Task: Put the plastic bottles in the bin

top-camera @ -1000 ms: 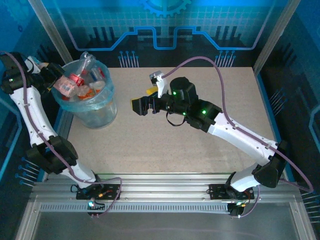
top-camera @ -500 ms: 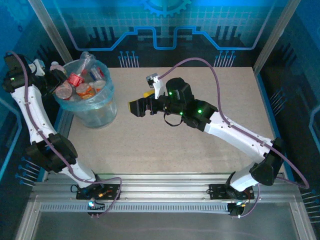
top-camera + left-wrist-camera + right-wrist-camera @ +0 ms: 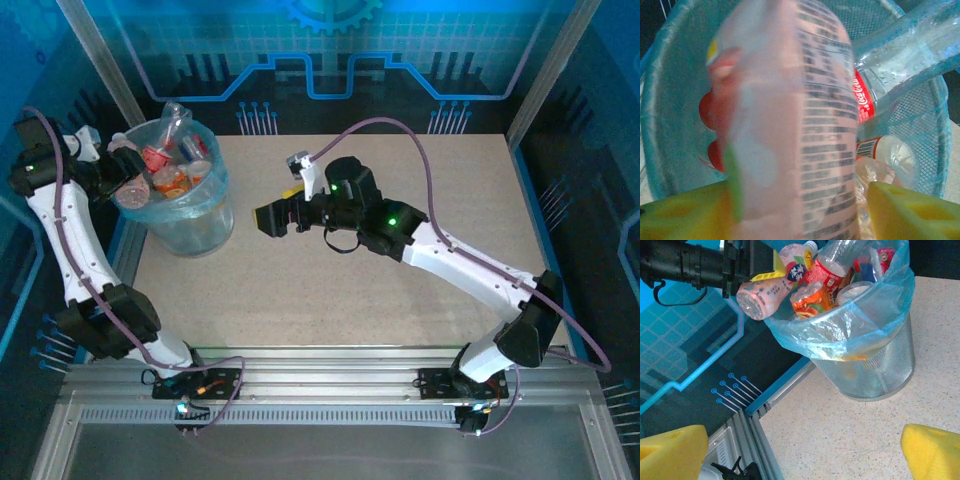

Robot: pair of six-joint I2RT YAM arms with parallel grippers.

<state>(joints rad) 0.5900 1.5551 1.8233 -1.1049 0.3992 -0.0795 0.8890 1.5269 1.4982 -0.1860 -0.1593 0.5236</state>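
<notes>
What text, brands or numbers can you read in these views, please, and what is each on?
"Coca-Cola", partly hidden: red label of a clear bottle in the bin.
Pink bottle: dense black print, too blurred to read.
Barcode label on another bottle: digits too small to read.

The pink bottle [image 3: 790, 125], blurred and cut off at top and bottom, hides much of the bin [image 3: 670, 100]; its print seems unreadable.
</notes>
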